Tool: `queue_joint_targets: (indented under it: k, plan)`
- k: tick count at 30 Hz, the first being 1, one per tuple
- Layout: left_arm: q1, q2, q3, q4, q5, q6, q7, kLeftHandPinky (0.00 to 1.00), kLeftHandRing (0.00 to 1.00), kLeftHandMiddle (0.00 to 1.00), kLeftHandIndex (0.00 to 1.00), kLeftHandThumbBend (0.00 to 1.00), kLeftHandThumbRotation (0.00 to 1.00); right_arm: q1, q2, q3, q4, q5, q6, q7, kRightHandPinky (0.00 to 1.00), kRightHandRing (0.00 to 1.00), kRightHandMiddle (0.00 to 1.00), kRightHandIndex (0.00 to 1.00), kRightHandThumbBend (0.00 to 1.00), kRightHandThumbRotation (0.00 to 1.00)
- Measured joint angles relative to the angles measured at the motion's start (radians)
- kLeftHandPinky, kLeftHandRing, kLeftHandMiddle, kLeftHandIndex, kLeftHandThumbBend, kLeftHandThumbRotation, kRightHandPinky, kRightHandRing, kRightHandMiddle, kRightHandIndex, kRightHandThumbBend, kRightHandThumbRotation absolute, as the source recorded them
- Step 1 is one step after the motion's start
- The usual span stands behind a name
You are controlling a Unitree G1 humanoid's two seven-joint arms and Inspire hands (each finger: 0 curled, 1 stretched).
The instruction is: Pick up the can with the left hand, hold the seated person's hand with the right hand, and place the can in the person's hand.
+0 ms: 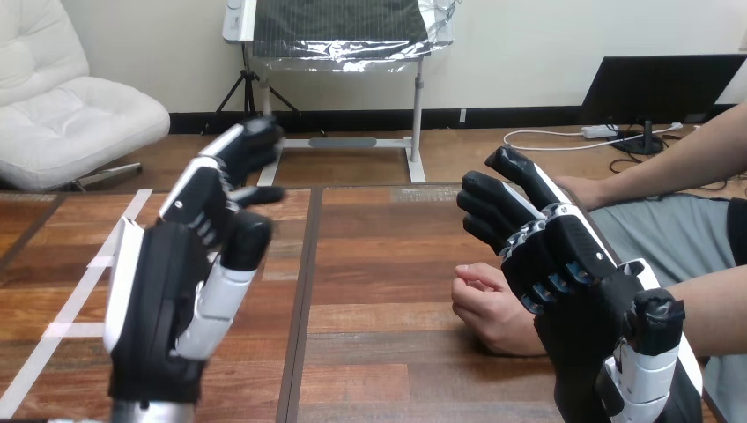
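Observation:
My left hand (167, 291) is raised above the left half of the wooden table (388, 264), back towards the left. Its fingers point up and away, relaxed, with nothing between them and the thumb. My right hand (564, 264) hovers at the right, fingers reaching forward with a slight bend and holding nothing. The person's hand (489, 308) rests on the table as a loose fist just left of and below my right palm, its wrist hidden behind that hand. I cannot tell whether the two touch. The person's other hand (586, 189) lies further back, behind my right fingers.
The person's forearms (678, 159) come in from the right edge. White tape strips (79, 291) mark the table's left part. A dark seam (304, 291) runs front to back down the middle of the tabletop.

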Motion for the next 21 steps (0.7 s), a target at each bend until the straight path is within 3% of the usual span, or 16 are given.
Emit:
queue_joint_targets:
  k: [8, 21]
  plan:
    - [-0.079, 0.008, 0.058, 0.09, 0.043, -0.012, 0.035, 0.85, 0.93, 0.92, 0.9, 1.0, 0.75, -0.006, 0.003, 0.0, 0.001, 0.0, 0.0, 0.0, 0.94, 0.92, 0.9, 0.93, 0.82, 1.0]
    - [-0.212, 0.059, 0.135, 0.275, 0.107, -0.068, 0.077, 0.93, 0.95, 0.94, 0.92, 1.0, 0.69, -0.012, 0.01, 0.0, 0.008, 0.0, 0.0, 0.002, 0.95, 0.92, 0.9, 0.93, 0.81, 1.0]
